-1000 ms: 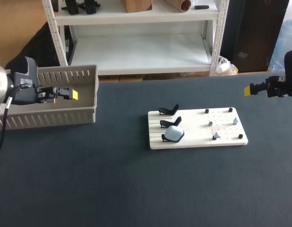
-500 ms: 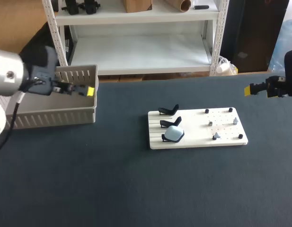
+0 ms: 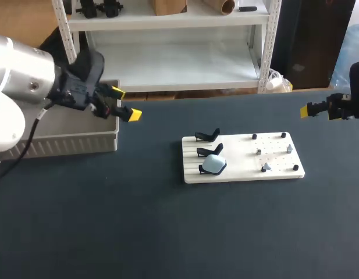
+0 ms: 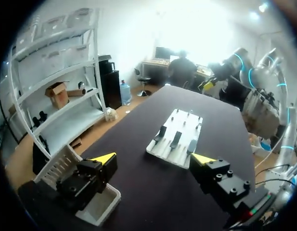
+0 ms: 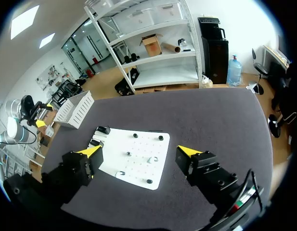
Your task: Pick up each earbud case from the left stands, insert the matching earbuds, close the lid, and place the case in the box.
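- Earbud case (image 3: 213, 164), pale blue and rounded, sits on the nearest of three black stands (image 3: 207, 136) at the left end of the white board (image 3: 237, 173). The two farther stands are bare.
- Small earbuds (image 3: 265, 167) rest among black pegs on the board's right half, well apart from the case.
- The left gripper (image 3: 125, 103) hangs over the right edge of the beige slotted box (image 3: 63, 142), at the table's far left. Its yellow tips are spread wide with nothing between them.
- The right gripper (image 5: 139, 151) hovers off the board's right end, fingers likewise apart and empty.
- The case looks small, light and hard-shelled, and its glossy curved surface is probably slippery. A pinch on the domed top would likely squirt it out.
- The better hold is probably across its two broad sides, low on the body and clear of the lid seam, lifting straight up off the stand.
- The earbuds look tiny and easily knocked, so they call for a gentle, centred pinch.
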`<state>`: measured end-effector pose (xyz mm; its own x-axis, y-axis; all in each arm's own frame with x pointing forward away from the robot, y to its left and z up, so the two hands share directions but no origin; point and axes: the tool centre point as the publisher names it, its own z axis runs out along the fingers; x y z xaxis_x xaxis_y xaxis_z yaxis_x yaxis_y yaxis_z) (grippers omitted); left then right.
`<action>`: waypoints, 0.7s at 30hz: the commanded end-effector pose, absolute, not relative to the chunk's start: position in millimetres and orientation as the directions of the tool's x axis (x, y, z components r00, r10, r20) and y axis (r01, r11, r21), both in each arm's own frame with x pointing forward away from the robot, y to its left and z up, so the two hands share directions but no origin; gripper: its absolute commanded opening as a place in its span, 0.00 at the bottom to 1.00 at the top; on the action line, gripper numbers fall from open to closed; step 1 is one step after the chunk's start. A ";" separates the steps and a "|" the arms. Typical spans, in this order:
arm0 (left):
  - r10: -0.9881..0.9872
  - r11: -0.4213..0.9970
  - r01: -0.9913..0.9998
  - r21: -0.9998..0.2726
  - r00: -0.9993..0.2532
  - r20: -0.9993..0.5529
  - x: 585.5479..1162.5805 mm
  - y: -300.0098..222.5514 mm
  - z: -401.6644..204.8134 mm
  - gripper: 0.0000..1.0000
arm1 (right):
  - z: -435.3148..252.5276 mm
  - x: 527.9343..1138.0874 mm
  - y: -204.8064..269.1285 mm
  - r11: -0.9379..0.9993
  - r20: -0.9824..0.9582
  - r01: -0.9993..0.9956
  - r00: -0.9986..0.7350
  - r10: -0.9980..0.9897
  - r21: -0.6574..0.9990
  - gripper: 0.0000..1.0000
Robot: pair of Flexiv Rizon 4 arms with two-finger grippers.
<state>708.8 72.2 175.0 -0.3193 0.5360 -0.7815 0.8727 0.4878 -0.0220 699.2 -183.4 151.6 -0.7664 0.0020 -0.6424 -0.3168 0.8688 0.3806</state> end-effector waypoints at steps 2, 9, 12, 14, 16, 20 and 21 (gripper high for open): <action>0.597 0.243 0.970 0.006 -0.144 -0.789 713.1 63.1 162.4 1.00 | 150.7 699.8 -184.1 0.867 -0.643 -0.320 -0.766 0.001 0.382 1.00; 0.602 0.153 0.983 0.099 -0.013 -0.799 702.1 43.4 149.7 1.00 | 150.7 699.8 -184.1 0.867 -0.643 -0.320 -0.766 0.001 0.382 1.00; 0.592 0.108 0.989 0.105 0.021 -0.806 691.0 33.3 140.4 1.00 | 150.7 699.8 -184.1 0.867 -0.643 -0.320 -0.766 0.001 0.382 1.00; 0.588 0.081 0.992 0.092 0.027 -0.809 682.1 25.7 130.6 1.00 | 150.7 699.8 -184.1 0.867 -0.643 -0.320 -0.766 0.001 0.382 1.00; 0.587 0.060 0.995 0.074 0.025 -0.809 673.4 18.8 121.5 1.00 | 150.7 699.8 -184.1 0.867 -0.643 -0.320 -0.766 0.001 0.382 1.00; 0.584 0.030 0.995 0.093 0.057 -0.809 657.5 3.1 103.5 1.00 | 150.7 699.8 -184.1 0.867 -0.643 -0.320 -0.766 0.001 0.382 1.00; 0.583 0.023 0.996 0.089 0.058 -0.810 655.6 -1.4 99.1 1.00 | 150.7 699.8 -184.1 0.867 -0.643 -0.320 -0.766 0.001 0.382 1.00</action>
